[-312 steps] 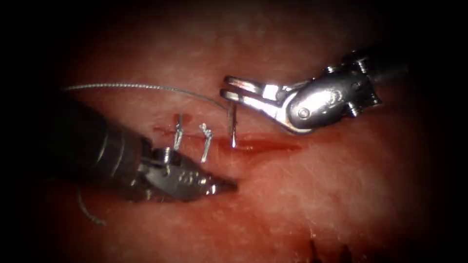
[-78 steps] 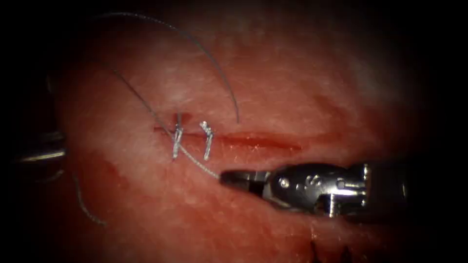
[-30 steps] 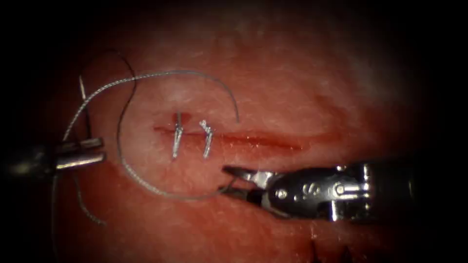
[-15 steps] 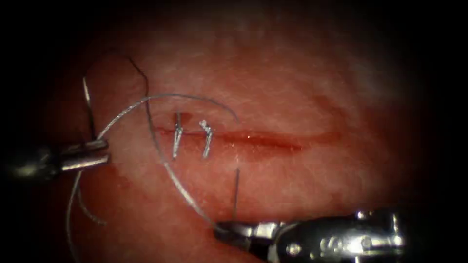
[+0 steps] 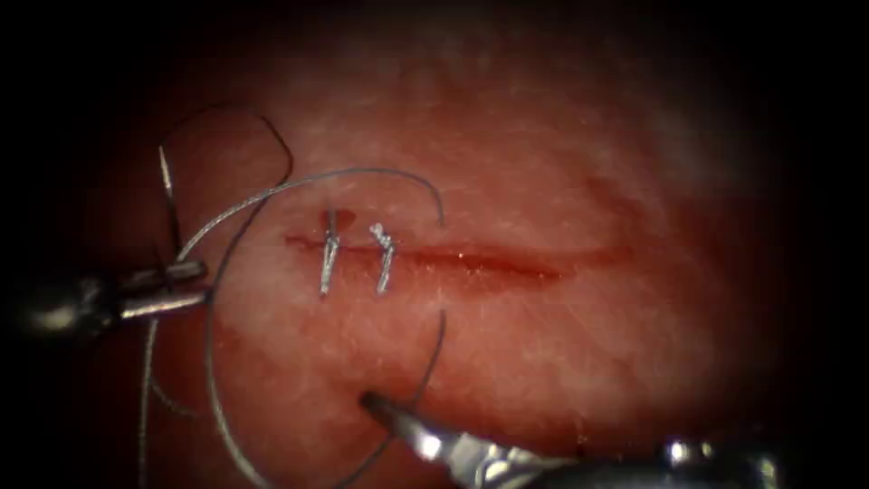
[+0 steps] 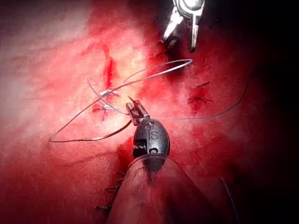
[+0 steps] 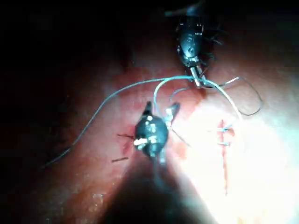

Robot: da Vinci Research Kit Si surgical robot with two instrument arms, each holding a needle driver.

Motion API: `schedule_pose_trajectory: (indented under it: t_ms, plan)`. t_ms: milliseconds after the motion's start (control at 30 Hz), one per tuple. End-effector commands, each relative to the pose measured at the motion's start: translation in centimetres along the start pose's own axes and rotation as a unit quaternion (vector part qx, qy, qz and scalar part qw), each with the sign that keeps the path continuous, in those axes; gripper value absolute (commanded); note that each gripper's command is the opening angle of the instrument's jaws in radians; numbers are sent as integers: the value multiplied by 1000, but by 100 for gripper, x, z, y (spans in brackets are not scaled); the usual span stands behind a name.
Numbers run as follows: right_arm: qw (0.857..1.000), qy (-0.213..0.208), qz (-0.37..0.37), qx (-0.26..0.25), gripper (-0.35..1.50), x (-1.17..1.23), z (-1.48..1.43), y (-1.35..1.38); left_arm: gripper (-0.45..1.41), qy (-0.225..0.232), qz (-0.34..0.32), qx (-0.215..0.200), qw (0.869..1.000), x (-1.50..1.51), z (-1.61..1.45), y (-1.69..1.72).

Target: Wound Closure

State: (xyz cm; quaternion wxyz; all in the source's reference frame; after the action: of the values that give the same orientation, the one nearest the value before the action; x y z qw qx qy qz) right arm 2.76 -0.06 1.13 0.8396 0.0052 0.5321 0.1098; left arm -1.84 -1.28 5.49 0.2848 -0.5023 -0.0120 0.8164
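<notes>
1. The left pincer (image 5: 201,281) comes in from the left edge of the endoscope view, well to the left of the cut (image 5: 507,263), and is closed on the needle (image 5: 168,208).
2. The needle is out of the tissue (image 5: 588,344). It rises from the closed jaws with its thread end upward. The grip seems to be near the point end of the curve, though the dim edge of the view makes that hard to confirm.
3. The right pincer (image 5: 376,406) lies low in the endoscope view, below the cut, with its tip pointing left. In both wrist views its jaws stand apart and hold nothing.
4. The thread (image 5: 362,172) goes into the tissue just above the cut and comes out just below it, to the right of the two tied stitches (image 5: 328,258).
5. From the upper point the thread arcs left toward the left pincer. From the lower point it curves down past the right pincer's tip and swings round in a wide loop on the left.
6. The two tied stitches cross the left end of the cut. The rest of the cut, to their right, is open with red fluid (image 5: 534,269) along it.
</notes>
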Motion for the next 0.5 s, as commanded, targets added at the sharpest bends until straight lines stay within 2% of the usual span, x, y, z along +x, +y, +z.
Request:
schedule_pose_trajectory:
  t_ms: [33,267,500]
  plan:
    - [1000,-5,-3,-2,125,-20,-1,-1,-45,-1,-1,-2,1000,-9,1,10]
    - [999,-23,-23,-21,126,-73,2,13,-45,1,1,-1,1000,-15,3,8]
    - [997,-48,-51,-31,125,-122,41,21,-45,1,1,-1,1000,-16,3,8]
